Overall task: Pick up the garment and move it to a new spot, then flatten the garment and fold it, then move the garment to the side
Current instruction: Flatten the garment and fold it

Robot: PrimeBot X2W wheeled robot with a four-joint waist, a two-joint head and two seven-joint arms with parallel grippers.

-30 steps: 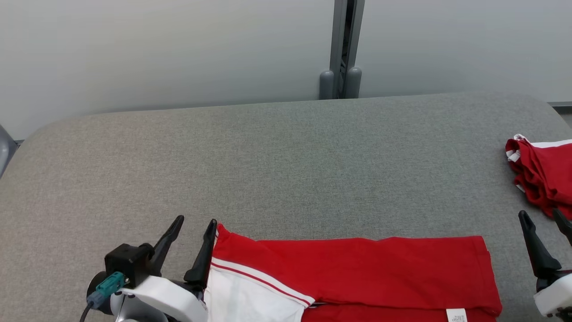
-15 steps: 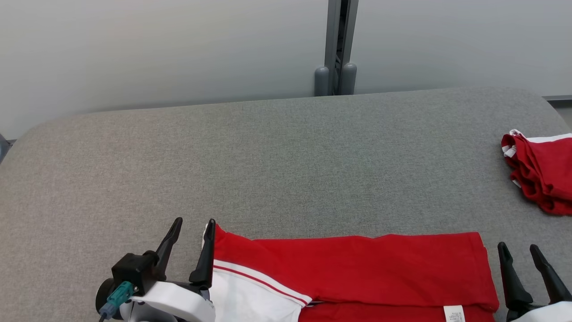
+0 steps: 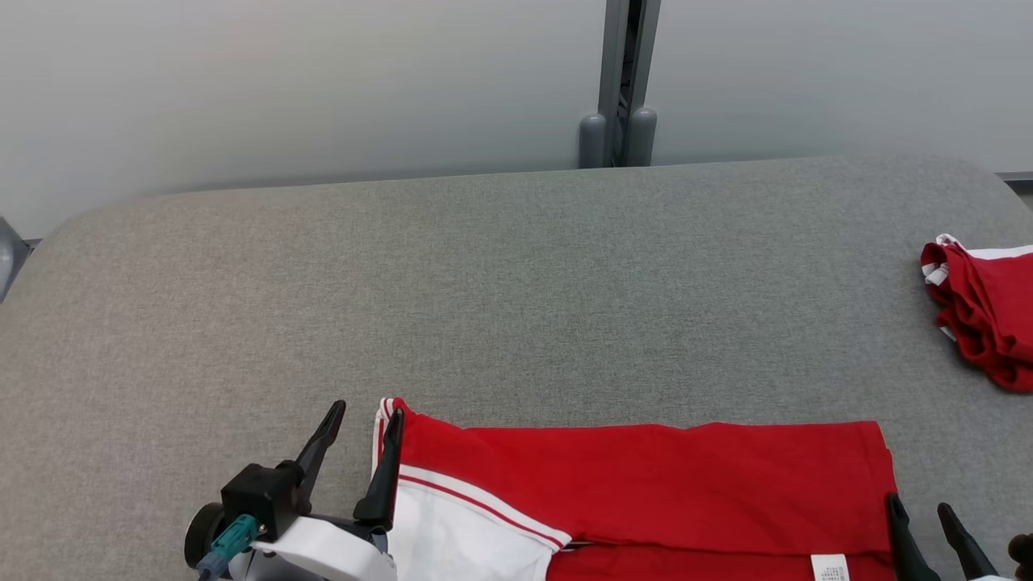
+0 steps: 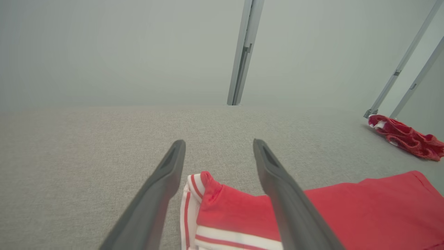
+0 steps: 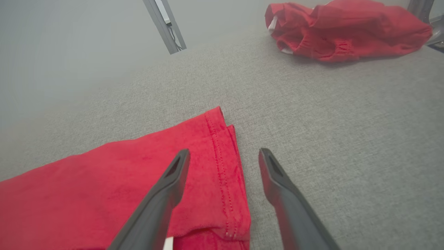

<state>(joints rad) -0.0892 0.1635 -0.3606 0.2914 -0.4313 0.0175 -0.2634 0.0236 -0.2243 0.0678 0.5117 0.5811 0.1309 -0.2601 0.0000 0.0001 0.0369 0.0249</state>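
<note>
Nearest me, my left gripper [image 3: 367, 410] stands wide open with the striped left corner of the red garment [image 3: 662, 484] between its fingers, gripping nothing. My right gripper [image 3: 917, 504], equally spread and empty, straddles the garment's right hem. The garment lies flat along the near edge of the grey padded table [image 3: 484, 282]. I judge it moved and partly folded, with more folding and the move aside left. A crumpled red heap [image 3: 989, 323] sits far right, well apart.
</note>
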